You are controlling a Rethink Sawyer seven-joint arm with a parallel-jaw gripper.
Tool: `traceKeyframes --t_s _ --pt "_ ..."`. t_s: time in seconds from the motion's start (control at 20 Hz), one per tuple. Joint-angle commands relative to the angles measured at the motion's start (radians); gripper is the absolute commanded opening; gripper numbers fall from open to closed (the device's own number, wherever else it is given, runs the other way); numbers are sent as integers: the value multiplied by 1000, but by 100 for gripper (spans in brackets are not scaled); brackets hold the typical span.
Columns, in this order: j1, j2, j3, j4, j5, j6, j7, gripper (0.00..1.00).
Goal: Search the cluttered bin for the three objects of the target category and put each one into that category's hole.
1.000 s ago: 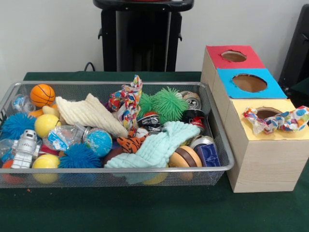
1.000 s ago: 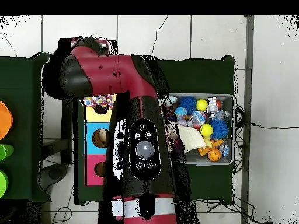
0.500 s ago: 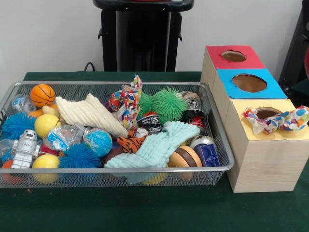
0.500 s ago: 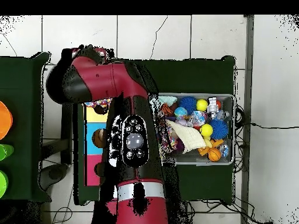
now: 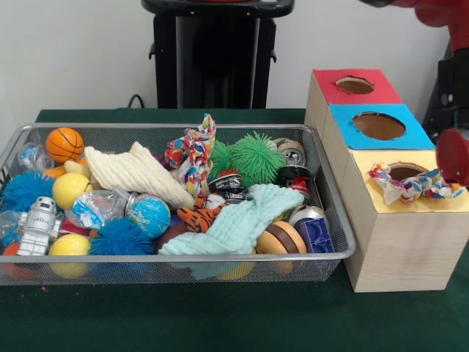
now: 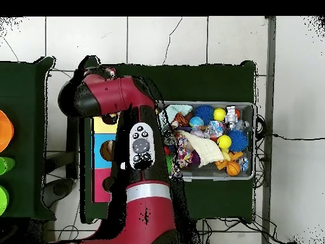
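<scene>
A second rope toy stands among the clutter mid-bin; right of it, one rope toy drapes across the yellow hole, not dropped through. It likely needs a centred push downward. The hand isn't visible; its state I cannot tell

Green table with bin, box

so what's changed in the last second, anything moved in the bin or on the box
Only the arm moved: overhead it swung across the box toward its yellow end, and in the front view red arm parts now show at the right edge. The rope toy still lies across the yellow hole, not dropped in. The bin contents look unchanged.
</scene>
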Motion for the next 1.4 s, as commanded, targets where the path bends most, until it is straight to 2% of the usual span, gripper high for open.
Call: traceKeyframes --t_s 0.05,0.35,0.55,0.8,1.0,1.4 --pt "-23 48 -4 60 -44 238 -32 0" --pt "-22 23 -10 30 -41 474 -83 0" --pt "-26 0 4 19 -39 572 -87 0" --pt "-30 -40 22 51 -32 621 -75 0" --pt "-31 -101 31 107 -12 651 -74 0" --pt "-38 -102 52 145 0 634 -51 0"
